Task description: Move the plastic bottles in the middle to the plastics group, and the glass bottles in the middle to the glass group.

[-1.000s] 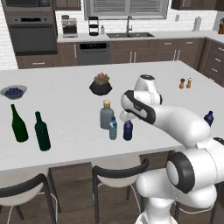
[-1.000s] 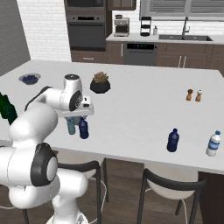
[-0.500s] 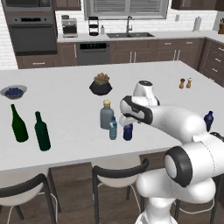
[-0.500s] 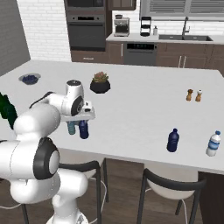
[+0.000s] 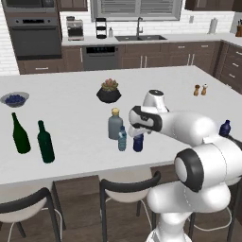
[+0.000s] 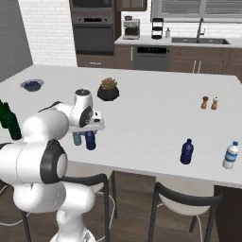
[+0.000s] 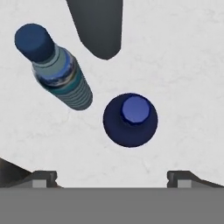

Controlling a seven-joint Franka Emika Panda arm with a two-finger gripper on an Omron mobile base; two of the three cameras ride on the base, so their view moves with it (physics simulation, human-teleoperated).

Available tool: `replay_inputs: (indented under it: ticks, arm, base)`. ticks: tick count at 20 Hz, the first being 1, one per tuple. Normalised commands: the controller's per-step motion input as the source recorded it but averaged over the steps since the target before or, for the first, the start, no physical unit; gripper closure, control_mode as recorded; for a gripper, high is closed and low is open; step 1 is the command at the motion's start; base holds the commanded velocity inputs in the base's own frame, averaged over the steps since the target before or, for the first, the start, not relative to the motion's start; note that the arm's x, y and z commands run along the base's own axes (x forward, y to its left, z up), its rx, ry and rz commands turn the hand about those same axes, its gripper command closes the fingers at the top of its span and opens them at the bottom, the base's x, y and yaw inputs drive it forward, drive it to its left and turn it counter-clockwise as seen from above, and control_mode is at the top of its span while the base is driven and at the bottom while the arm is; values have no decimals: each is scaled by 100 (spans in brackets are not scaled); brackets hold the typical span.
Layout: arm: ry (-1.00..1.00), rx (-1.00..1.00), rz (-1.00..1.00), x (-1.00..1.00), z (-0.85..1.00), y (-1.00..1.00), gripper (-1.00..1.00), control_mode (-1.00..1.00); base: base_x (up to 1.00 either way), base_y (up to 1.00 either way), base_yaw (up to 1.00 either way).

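Note:
Three bottles stand mid-counter: a squat grey glass bottle [image 5: 115, 125] with a tan cap, a pale blue plastic bottle [image 5: 122, 139] [image 6: 77, 138] and a dark navy plastic bottle [image 5: 138, 142] [image 6: 90, 140]. My gripper [image 5: 137, 132] [image 6: 90, 128] hangs open just above the navy bottle [image 7: 130, 119], pointing straight down, its fingertips [image 7: 43, 177] spread wide on either side and touching nothing. The pale bottle [image 7: 54, 68] stands just beside it. The glass group, two tall green bottles [image 5: 20, 133] [image 5: 45, 142], is at the left. The plastics group, a navy bottle [image 6: 187, 151] and a pale one [image 6: 230, 155], is at the right.
A potted plant [image 5: 109, 91] sits behind the middle bottles. A bowl of blueberries [image 5: 14, 99] lies at the far left, and salt and pepper shakers [image 5: 200, 89] stand at the back right. Stools line the counter's near edge [image 5: 94, 172].
The hand has eased slightly down and over the navy bottle. The jaws stay wide and no bottle has moved.

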Motion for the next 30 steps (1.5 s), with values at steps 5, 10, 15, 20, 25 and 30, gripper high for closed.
replay_inputs:
  ticks: [5, 10, 15, 20, 25, 30]
  arm:
    - [0, 0, 1, 18, -11, 0, -100, -100]
    - [0, 0, 1, 27, -19, 0, -100, -100]
    - [0, 0, 0, 18, -13, 0, -100, -100]
    - [0, 0, 0, 1, -4, 0, -100, -100]
    - [0, 0, 0, 0, -7, 0, -100, -100]
    - [0, 0, 0, 0, -15, 0, -100, -100]
  base:
    - [0, 0, 0]
    - [0, 0, 0]
    - [0, 0, 0]
    - [0, 0, 0]
    - [0, 0, 0]
    - [0, 0, 0]
